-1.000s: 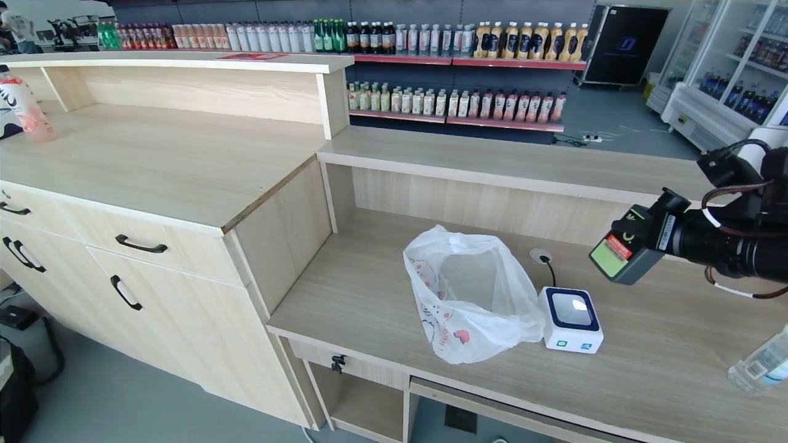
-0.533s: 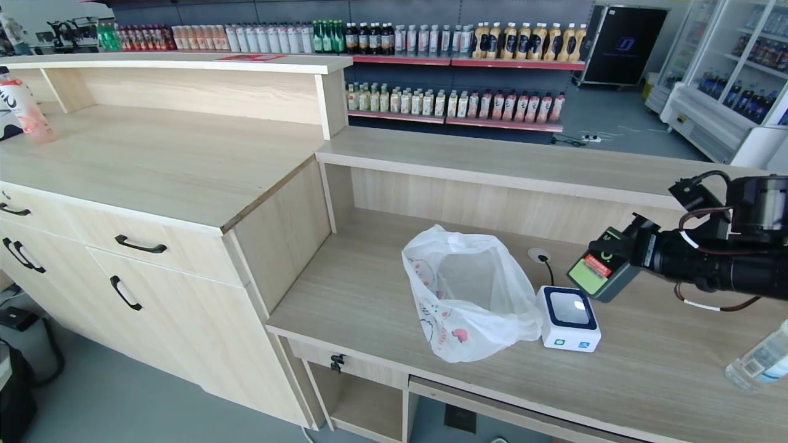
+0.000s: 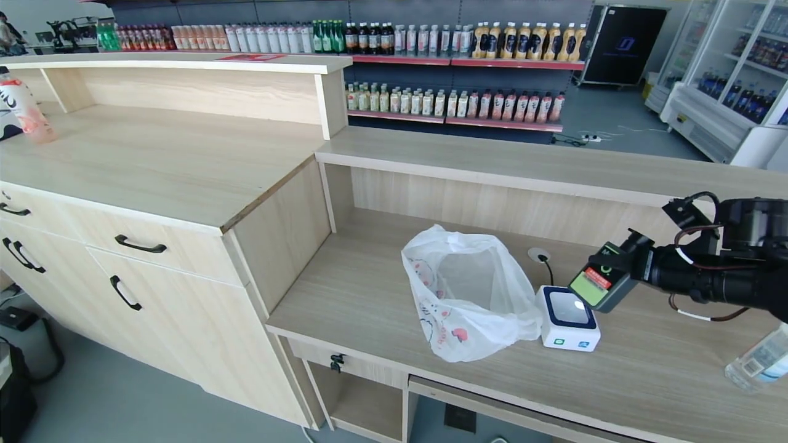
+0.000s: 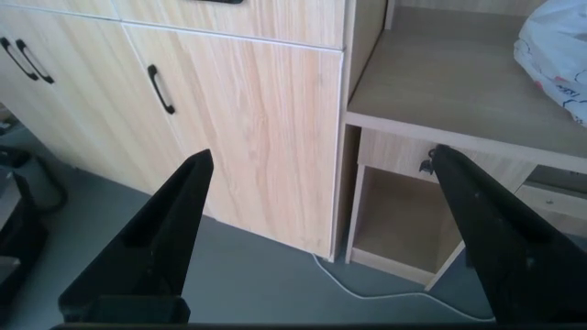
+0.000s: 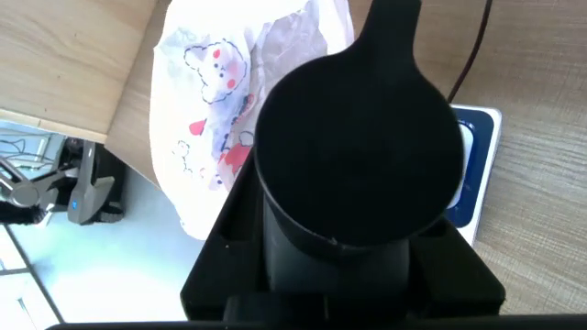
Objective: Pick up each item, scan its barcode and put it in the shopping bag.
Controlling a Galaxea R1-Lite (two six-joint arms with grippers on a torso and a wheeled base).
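Item: a small dark box (image 3: 602,284) with a green and red label, tilted, held in the air just over the far right corner of the scanner (image 3: 568,319); it seems to hang clear of the window, though the gap is hard to judge.
Right gripper (image 3: 635,266): jaws clamped on the box's rear end, the arm reaching in from the right.
Scanner: white, on the lower counter (image 3: 646,363), touching the shopping bag.
Shopping bag (image 3: 468,295): white printed plastic, mouth open upward.
Clear bottle (image 3: 758,363): standing at the counter's right edge.
Left gripper (image 4: 318,156): jaws wide, holding nothing, raised in front of the cabinet doors.
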